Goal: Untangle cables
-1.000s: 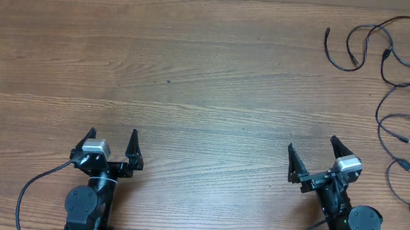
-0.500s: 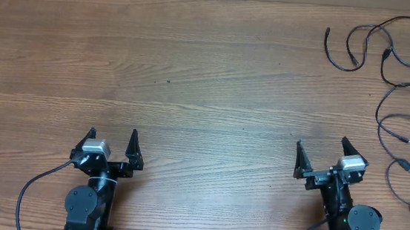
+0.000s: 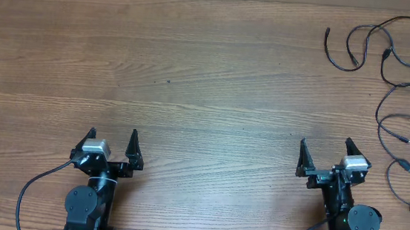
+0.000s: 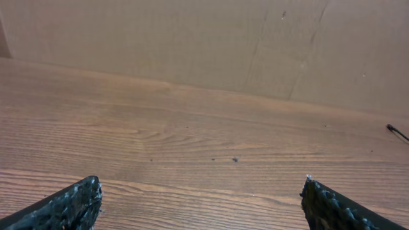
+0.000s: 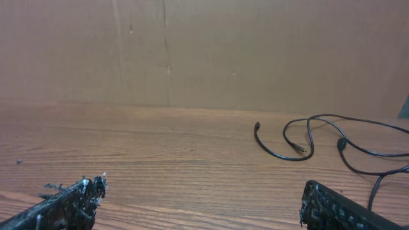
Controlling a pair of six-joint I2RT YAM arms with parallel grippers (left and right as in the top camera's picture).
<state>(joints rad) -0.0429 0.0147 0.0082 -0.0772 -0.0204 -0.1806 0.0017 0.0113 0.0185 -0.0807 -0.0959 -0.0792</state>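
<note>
Several black cables (image 3: 387, 53) sprawl on the tabletop (image 3: 194, 69) ahead and right of the right end effector (image 3: 326, 143), their tangle strung lengthwise away from it; open and empty, it sits far nearer than the equally open left end effector (image 3: 113, 131).

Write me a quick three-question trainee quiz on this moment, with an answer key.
1. True or false: the right gripper is shut on one of the cables.
2. Where do the cables lie on the table? A) along its right edge; B) between the two arms; C) along its left edge.
3. Which gripper is nearer the cables?
Key: 1 false, it is open and empty; 2 A; 3 the right gripper.
</note>
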